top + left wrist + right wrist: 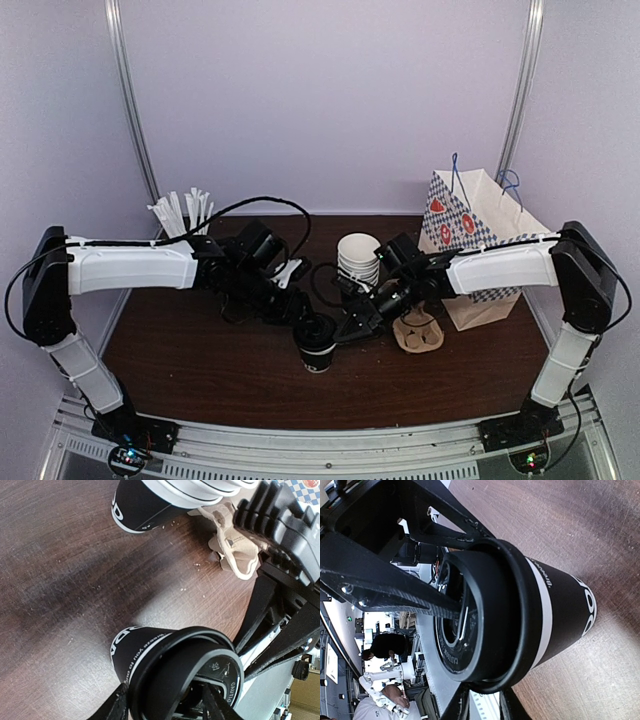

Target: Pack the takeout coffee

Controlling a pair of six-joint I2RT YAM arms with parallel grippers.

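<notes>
The takeout coffee (pixel 316 348), a black-bodied cup with a white band and a black dome lid, stands on the brown table near the middle front. My left gripper (pixel 303 318) comes at it from the upper left. In the left wrist view one finger (pixel 120 706) sits against the lid's rim and the other crosses its top, so the left gripper (pixel 167 707) is closed on one side of the lid of the coffee (pixel 145 655). My right gripper (pixel 350 328) comes from the right. In the right wrist view the right gripper (pixel 487 710) pinches the lid's rim of the coffee (pixel 555 610).
A stack of lidless black-bodied cups with white rims (pixel 358 258) stands behind the coffee. A brown pulp cup carrier (pixel 417 332) lies to the right, before a checked paper bag (pixel 480 240). A white cup of white sticks (pixel 185 212) stands at the back left.
</notes>
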